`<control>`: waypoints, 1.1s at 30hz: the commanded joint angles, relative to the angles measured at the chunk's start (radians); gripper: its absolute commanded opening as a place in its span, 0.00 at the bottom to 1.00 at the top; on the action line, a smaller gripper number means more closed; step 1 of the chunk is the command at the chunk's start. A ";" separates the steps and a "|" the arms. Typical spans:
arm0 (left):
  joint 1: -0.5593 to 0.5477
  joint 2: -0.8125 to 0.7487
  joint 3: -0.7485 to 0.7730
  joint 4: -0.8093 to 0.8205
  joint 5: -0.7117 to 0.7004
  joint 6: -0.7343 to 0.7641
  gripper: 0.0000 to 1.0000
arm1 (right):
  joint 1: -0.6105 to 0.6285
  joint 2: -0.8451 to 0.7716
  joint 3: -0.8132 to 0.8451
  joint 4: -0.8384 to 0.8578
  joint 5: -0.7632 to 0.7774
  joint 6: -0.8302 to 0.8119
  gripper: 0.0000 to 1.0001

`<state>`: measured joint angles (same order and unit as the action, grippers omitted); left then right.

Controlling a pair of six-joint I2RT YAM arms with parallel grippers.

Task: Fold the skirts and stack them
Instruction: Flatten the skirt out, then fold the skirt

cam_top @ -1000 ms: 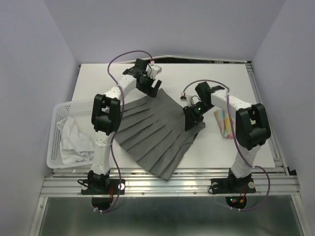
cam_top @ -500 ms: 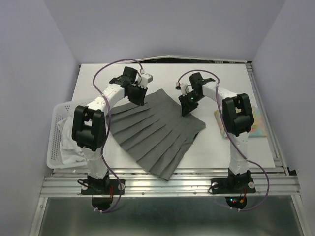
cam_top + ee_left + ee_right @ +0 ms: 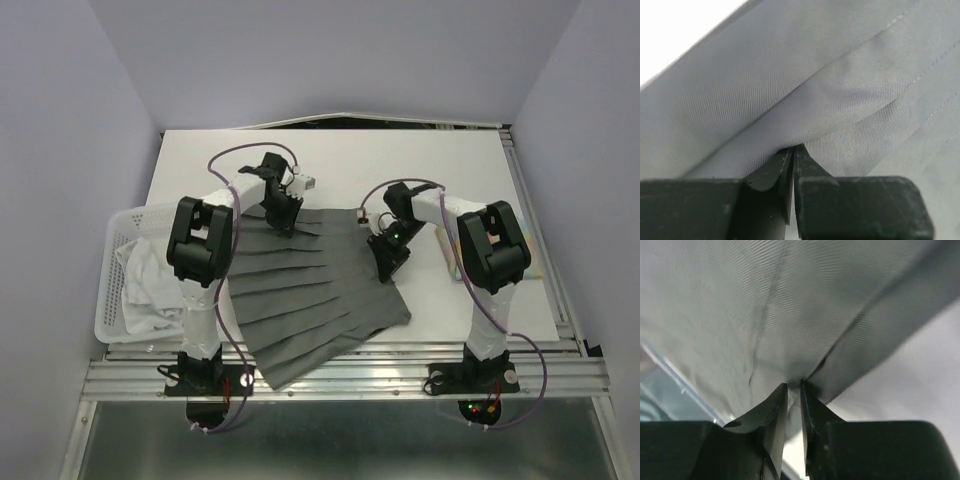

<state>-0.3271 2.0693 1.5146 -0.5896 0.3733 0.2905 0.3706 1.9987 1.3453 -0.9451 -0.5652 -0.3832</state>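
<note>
The large grey pleated skirt (image 3: 310,290) lies spread across the table's middle, its hem reaching the near edge. My left gripper (image 3: 283,214) is shut on the skirt's far part; in the left wrist view the jaws (image 3: 792,149) pinch a fold of grey cloth (image 3: 805,100). My right gripper (image 3: 386,262) grips the skirt's right edge; in the right wrist view the nearly closed fingertips (image 3: 794,386) hold grey cloth (image 3: 765,315) between them. The small pastel skirt (image 3: 449,256) lies folded at the right, mostly hidden behind the right arm. The white skirt (image 3: 148,285) is crumpled in the basket.
A white slatted plastic basket (image 3: 112,300) stands at the table's left edge, beside the left arm. Purple cables loop above both arms. The metal rail (image 3: 340,378) runs along the near edge, under the skirt's hem.
My left gripper went from open to shut on the grey skirt. Both grippers pulled the skirt toward the near edge, and it turned so its hem now overhangs the rail.
</note>
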 commanded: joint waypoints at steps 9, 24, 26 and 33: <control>-0.078 -0.030 0.067 -0.018 0.202 0.124 0.39 | -0.093 -0.075 0.274 -0.238 -0.187 -0.077 0.53; 0.085 -0.086 0.366 0.120 0.091 0.303 0.99 | -0.133 0.351 0.968 -0.150 0.044 -0.157 0.78; 0.111 0.023 0.510 0.017 0.119 0.378 0.91 | -0.133 0.364 0.947 -0.107 0.054 -0.167 0.79; 0.155 0.255 0.786 -0.185 0.105 0.505 0.82 | -0.113 0.403 0.888 -0.064 0.067 -0.200 0.78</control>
<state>-0.1997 2.2993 2.2631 -0.6300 0.4923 0.6949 0.2428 2.4165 2.2616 -1.0775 -0.5076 -0.5449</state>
